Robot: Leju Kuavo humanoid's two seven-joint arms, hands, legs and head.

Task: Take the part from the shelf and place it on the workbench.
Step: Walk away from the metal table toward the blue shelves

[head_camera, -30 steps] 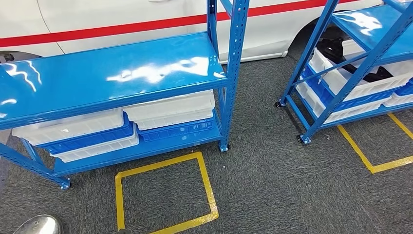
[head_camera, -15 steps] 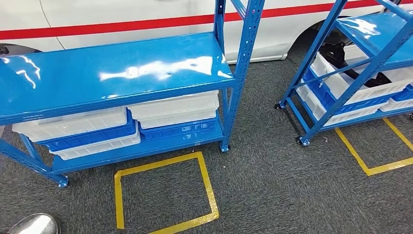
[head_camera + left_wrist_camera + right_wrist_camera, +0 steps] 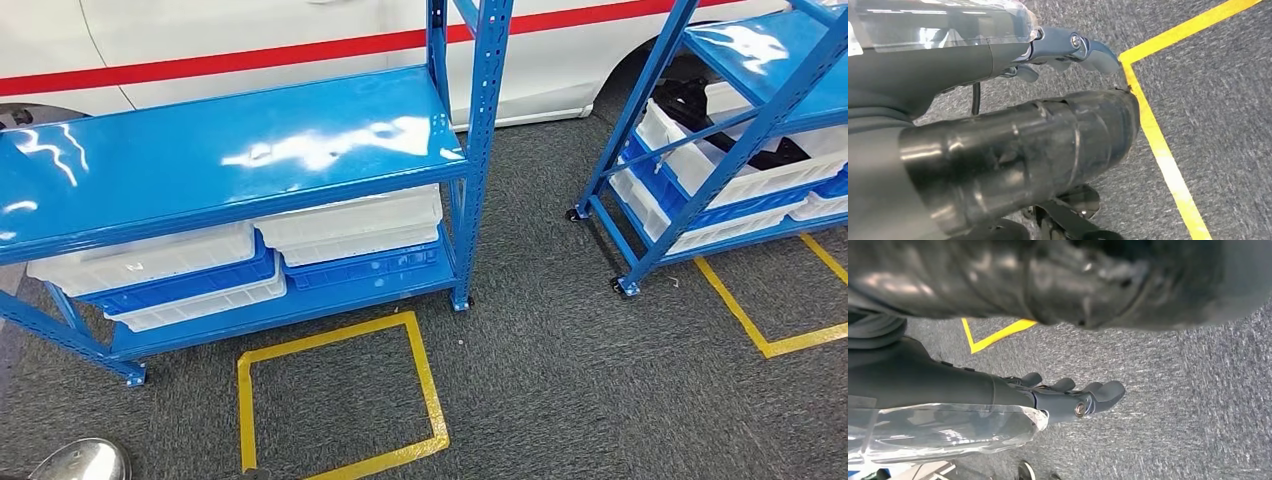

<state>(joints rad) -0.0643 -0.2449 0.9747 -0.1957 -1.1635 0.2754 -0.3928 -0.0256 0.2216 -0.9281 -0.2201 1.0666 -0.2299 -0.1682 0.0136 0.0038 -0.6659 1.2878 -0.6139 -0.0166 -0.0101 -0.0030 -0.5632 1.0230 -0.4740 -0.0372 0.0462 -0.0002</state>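
- 2 blue shelves stand ahead in the head view: a near shelf (image 3: 240,150) with a bare glossy top, and a second shelf (image 3: 740,130) at the right holding white bins (image 3: 700,170).
- The part looks to be the dark piece (image 3: 770,152) lying in a bin on that second shelf, near its front edge; it is too small to tell its shape, so a wrong pick is possible.
- The left hand (image 3: 1058,50) hangs over the carpet near a yellow floor line (image 3: 1158,145), fingers loosely apart, grasping nothing.
- The right hand (image 3: 1068,397) hangs likewise, released and empty.
- Risk: the second shelf's slanted brace (image 3: 700,130) crosses in front of the bins, so a reaching arm could strike it.
- Risk: both shelves stand on casters, so a bump might roll one.
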